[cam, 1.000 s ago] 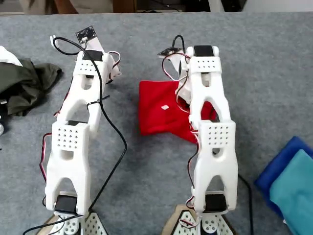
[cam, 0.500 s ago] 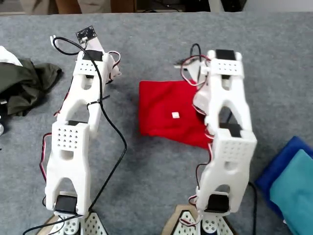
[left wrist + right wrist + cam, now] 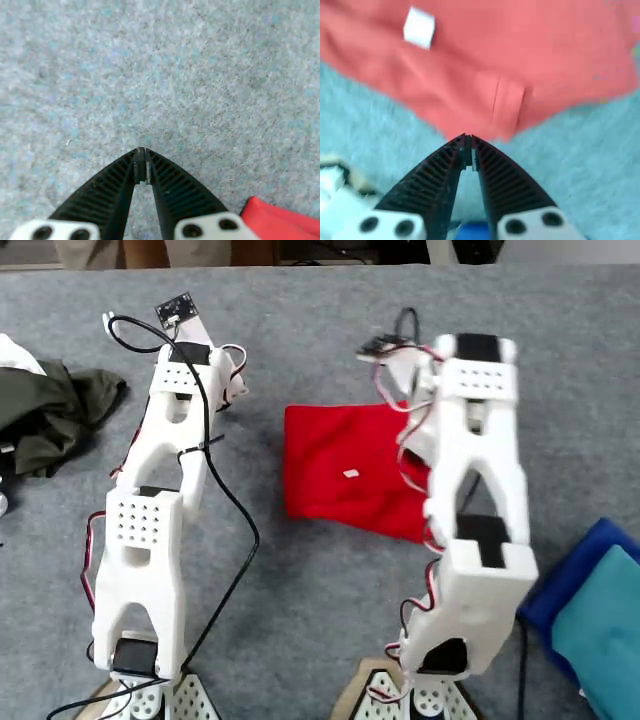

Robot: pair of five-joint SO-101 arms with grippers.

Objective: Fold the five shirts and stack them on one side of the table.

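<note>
On the bench [image 3: 300, 300]: red shirt [image 3: 335, 465] folded, unstacked | blue shirt [image 3: 560, 590], teal shirt [image 3: 605, 630] piled aside | dark shirt [image 3: 50, 415] crumpled, unfolded | left fingers [image 3: 110, 190], right fingers [image 3: 437, 172] both pinched together.

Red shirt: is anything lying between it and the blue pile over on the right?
Nothing visible lies on the table between the red shirt and the blue pile. The right arm itself stands above that stretch.
</note>
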